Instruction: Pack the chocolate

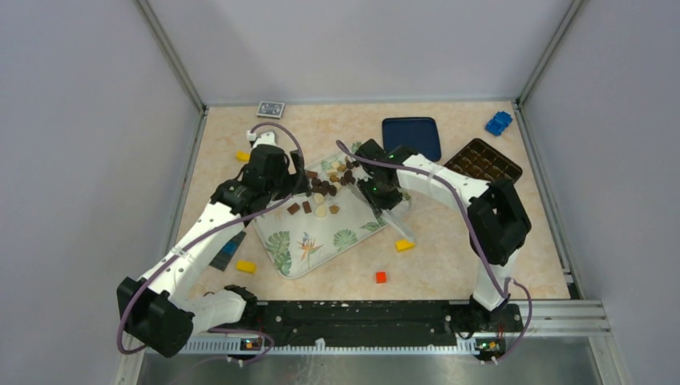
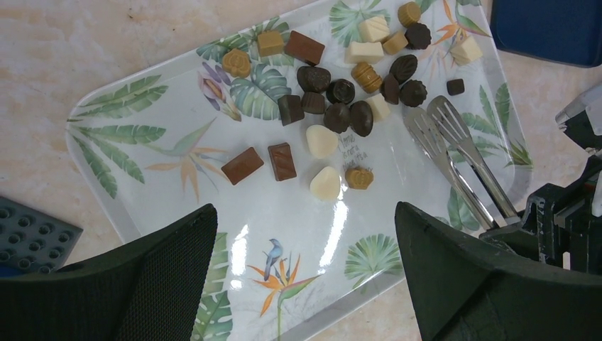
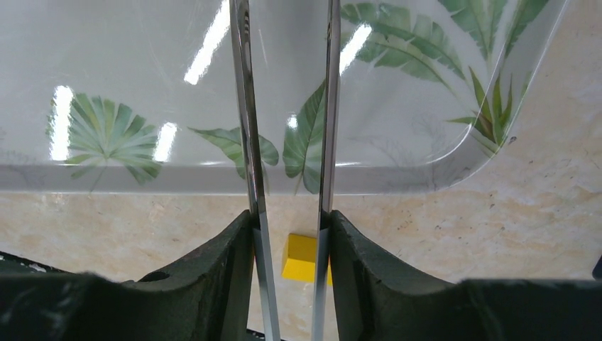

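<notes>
The chocolate (image 2: 341,99), dark brown, light brown and cream pieces, lies scattered on the far half of a leaf-print tray (image 2: 128,128); it also shows in the top view (image 1: 325,191). My right gripper (image 3: 289,234) is shut on metal tongs (image 3: 248,128). In the left wrist view the tong tips (image 2: 436,124) rest slightly apart on the tray beside the dark pieces, with nothing between them. My left gripper (image 2: 305,241) is open and empty above the tray's far half, by the chocolate. A brown moulded chocolate box (image 1: 483,160) sits at the back right.
A blue lid (image 1: 411,136) lies behind the tray (image 1: 321,237). Yellow bricks (image 1: 245,266) (image 1: 405,245) (image 1: 242,156), a red brick (image 1: 381,277), a blue brick (image 1: 498,123), a dark baseplate (image 1: 228,250) and a card pack (image 1: 271,108) lie around. One yellow brick (image 3: 302,257) is under the right gripper.
</notes>
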Robot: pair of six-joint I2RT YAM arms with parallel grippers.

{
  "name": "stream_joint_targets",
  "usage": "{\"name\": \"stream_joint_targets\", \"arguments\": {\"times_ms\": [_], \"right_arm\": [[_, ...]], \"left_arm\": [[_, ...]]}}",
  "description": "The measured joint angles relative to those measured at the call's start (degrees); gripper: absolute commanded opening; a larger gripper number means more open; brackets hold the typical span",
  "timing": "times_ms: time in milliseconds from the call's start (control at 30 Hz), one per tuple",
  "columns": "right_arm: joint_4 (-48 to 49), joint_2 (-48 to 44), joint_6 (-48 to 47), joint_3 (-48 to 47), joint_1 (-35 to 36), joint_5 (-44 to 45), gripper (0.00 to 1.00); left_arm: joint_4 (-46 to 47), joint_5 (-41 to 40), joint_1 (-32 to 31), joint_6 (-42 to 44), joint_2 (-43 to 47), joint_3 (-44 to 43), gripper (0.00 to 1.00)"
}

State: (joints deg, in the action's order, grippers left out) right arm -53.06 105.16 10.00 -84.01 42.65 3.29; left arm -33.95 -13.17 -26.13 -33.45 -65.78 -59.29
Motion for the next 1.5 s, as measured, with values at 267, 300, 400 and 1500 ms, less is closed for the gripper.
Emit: {"name": "stream_joint_targets", "arguments": {"times_ms": [267,300,400,1500], "right_arm": [[1.2,4.2,-0.5,-3.1,0.0,0.2,0.42],[1.5,4.7,-0.6,-3.3,0.0,0.1,0.42],[1.6,5.4,-0.9,-3.6,0.0,0.2,0.41],[1.1,-4.9,0.6,-0.8,0.0,1.7,0.13]], "left_arm": [[-0.4,-0.2,0.5,0.2,0.0,0.0,0.99],[-0.4,-0.3,0.6,0.2,0.1,0.0,0.99],[-0.7,-0.5,0.7,0.2,0.5,0.0,0.99],[-0.7,-0.5,1.4,0.9,2.3,0.0,0.99]]}}
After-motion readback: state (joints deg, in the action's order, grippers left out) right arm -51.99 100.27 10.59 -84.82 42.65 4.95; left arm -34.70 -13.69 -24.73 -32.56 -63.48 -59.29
